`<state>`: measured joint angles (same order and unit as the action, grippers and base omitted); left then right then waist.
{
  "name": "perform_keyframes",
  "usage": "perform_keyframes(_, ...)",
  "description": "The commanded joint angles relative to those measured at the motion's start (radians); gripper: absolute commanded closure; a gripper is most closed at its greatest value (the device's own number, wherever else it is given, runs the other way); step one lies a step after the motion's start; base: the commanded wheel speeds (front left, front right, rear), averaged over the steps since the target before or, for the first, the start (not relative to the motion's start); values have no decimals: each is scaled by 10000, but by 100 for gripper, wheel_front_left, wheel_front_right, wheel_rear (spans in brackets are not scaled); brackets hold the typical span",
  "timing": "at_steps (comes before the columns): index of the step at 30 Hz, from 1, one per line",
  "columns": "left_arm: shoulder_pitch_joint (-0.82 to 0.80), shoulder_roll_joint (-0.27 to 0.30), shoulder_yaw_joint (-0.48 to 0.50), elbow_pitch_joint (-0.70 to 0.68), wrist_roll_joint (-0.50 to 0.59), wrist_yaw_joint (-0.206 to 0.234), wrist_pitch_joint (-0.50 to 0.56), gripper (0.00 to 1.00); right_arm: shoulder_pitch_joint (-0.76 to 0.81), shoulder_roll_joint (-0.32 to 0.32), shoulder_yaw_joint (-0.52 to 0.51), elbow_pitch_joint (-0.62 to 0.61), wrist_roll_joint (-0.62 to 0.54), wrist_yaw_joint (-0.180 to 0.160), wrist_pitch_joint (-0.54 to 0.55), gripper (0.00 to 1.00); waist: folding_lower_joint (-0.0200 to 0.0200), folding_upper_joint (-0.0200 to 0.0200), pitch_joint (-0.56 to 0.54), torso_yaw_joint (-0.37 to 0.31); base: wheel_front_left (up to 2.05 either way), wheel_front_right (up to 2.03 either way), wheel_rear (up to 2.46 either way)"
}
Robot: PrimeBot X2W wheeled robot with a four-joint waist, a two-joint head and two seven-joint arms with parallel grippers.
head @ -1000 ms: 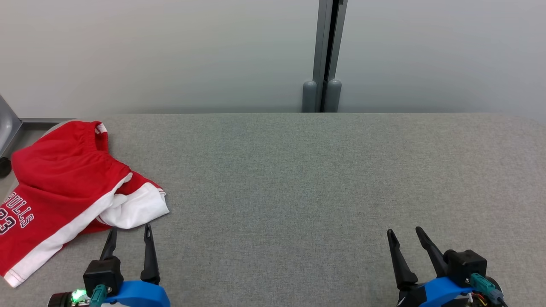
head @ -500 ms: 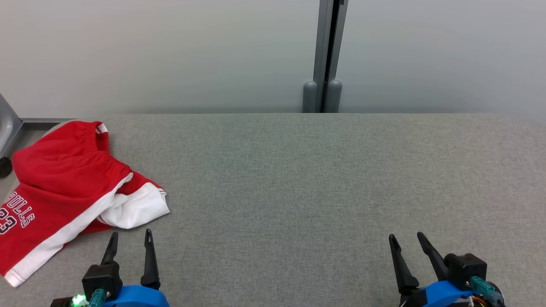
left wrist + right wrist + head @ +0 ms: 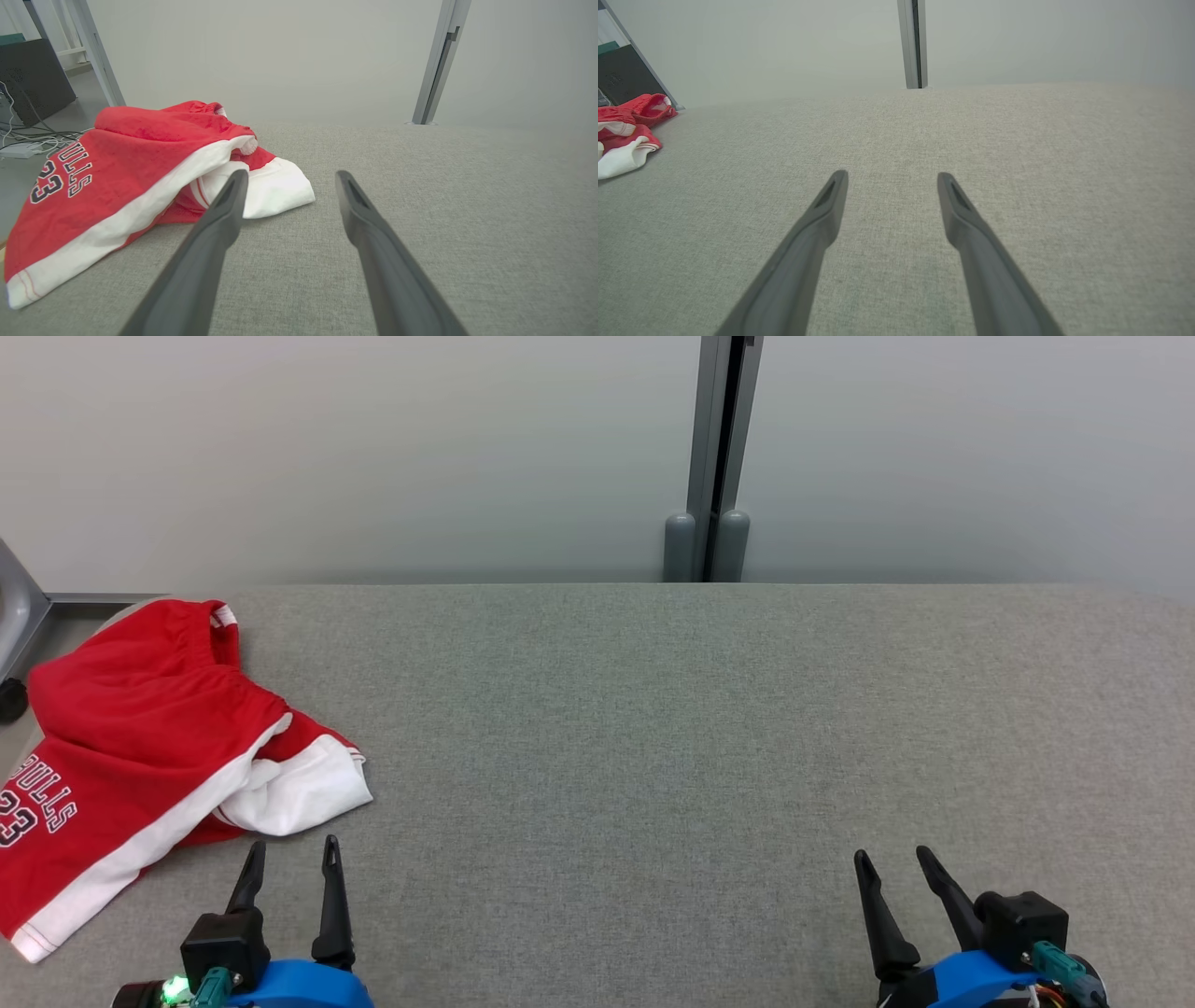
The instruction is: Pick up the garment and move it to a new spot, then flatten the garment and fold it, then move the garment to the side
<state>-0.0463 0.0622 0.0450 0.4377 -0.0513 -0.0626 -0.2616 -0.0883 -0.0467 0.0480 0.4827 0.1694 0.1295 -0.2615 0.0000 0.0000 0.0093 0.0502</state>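
Garment [image 3: 140, 747], red with white trim, is lying crumpled at the grey table's [image 3: 653, 728] left end, seemingly overhanging it, while the left gripper [image 3: 293, 845] and right gripper [image 3: 892, 853] are sitting spread and empty.

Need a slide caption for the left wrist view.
Open left gripper poised beside crumpled red-and-white garment on grey fabric table.

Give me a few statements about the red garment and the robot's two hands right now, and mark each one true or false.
1. The garment lies at the left end of the table. True.
2. The left hand is shut on the garment. False: it is open and holds nothing.
3. The right hand is open and empty. True.
4. The garment is folded flat at the table's middle. False: it lies crumpled at the left.
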Motion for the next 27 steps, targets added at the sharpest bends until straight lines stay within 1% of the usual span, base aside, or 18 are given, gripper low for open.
perform_keyframes(1, -9, 11, -78, -118, 14, -75, -52, 0, 40, -67, -13, -66, -39, 22, -56, 0, 0, 0, -1, 13, 0, 0, 0)
perform_keyframes(6, 69, -1, -114, -435, -192, -360, -51, 0, 108, -65, -16, -289, -65, 22, -54, 0, 0, 0, 17, 46, 0, 0, 0)
perform_keyframes(14, 175, 24, -65, -628, -395, -589, -51, 0, 206, -65, -72, -503, -94, 22, -54, 0, 0, 0, 64, 85, 0, 0, 0)
perform_keyframes(22, 170, 9, 73, -563, -256, -604, -51, 0, 235, -65, -100, -543, -88, 22, -54, 0, 0, 0, 75, 166, 0, 0, 0)
perform_keyframes(27, -8, -9, 184, -468, -154, -566, -51, 0, 298, -61, -145, -548, -105, 22, -51, 0, 0, 0, 119, 493, 0, 0, 0)
